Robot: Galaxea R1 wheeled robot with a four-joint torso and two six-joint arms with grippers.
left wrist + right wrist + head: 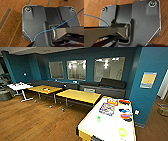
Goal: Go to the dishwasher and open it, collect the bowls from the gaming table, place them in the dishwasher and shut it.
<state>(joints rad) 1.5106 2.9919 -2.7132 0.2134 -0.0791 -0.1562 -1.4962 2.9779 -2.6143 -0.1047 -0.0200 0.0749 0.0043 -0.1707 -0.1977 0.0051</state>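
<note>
Two bowls [98, 118] on the gaming table [87, 127]; box lettering unreadable

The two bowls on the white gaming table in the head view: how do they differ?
The green bowl looks smaller and brighter; the pale yellow-green bowl looks wider and washed out. The green bowl stands toward the gaming table's middle, just short of the colourful game box; the pale one sits nearer the camera, toward the table's right side. Both rest on the white top, apart from each other.
</note>
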